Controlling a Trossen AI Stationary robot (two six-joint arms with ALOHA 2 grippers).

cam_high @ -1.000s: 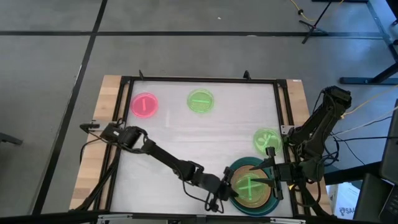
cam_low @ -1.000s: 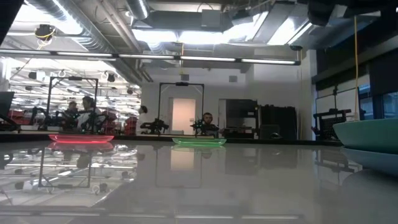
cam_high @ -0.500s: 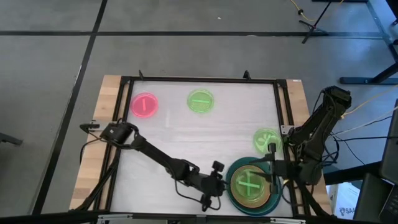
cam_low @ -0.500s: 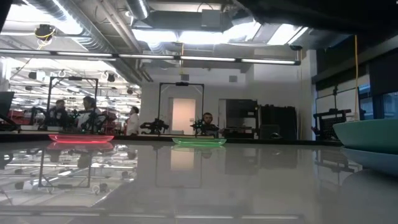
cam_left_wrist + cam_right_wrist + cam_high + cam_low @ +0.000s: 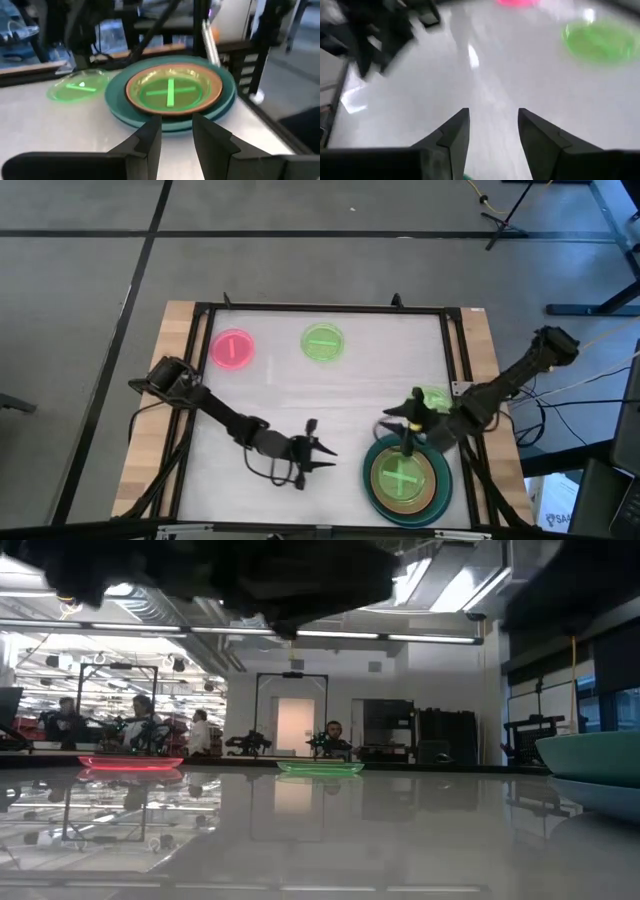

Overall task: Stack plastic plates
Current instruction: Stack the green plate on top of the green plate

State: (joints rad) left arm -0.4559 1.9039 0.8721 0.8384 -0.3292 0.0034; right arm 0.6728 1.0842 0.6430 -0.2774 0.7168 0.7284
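Note:
A stack of plates [image 5: 405, 478] stands at the table's near right corner: a large teal plate [image 5: 116, 97] at the bottom, a terracotta-orange one [image 5: 212, 85] on it, and a neon-green one [image 5: 170, 92] on top. A second neon-green plate [image 5: 436, 397] lies just beyond the stack, half hidden by the right arm. A third green plate [image 5: 322, 342] and a pink plate [image 5: 232, 349] lie flat near the far edge. My left gripper [image 5: 322, 452] is open, left of the stack and pointing at it [image 5: 176, 137]. My right gripper [image 5: 398, 423] is open above the stack's far rim [image 5: 492, 127].
A black frame [image 5: 320, 308] runs round the white table top, with wooden strips outside it. The middle and near left of the table show bare white surface [image 5: 300, 395]. In the low view the teal plate's rim [image 5: 600, 755] is at the right, and people sit far behind the table.
My left gripper has drawn back from the stack's left rim toward the table's left. My right gripper has moved off the top of the stack, toward the far edge and leftward. The stack has stayed in place with the green plate lying on top.

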